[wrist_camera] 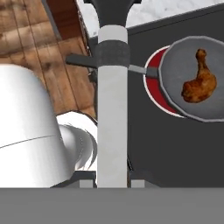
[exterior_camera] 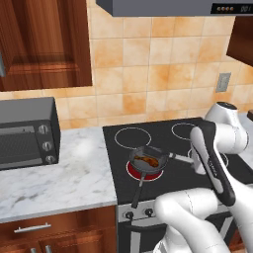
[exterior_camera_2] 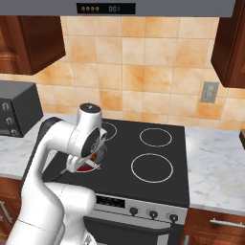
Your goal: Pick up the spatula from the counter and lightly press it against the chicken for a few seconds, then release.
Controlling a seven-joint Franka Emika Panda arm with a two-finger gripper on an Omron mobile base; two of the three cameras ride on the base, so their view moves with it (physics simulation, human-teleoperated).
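My gripper is shut on the spatula, whose pale grey handle with a dark band runs up the hand view to a black blade at the top. To its right lies the dark pan on a glowing red burner, with a browned chicken leg inside. The spatula is held above the stove beside the pan, apart from the chicken, and crosses over the pan's handle. In the left base view the pan with the chicken sits front left on the stove, and the spatula handle reaches toward it from the right.
The black stovetop has other unlit burners behind and right. A marble counter with a toaster oven lies to its left, more counter to its right. My own white arm crowds the stove's front.
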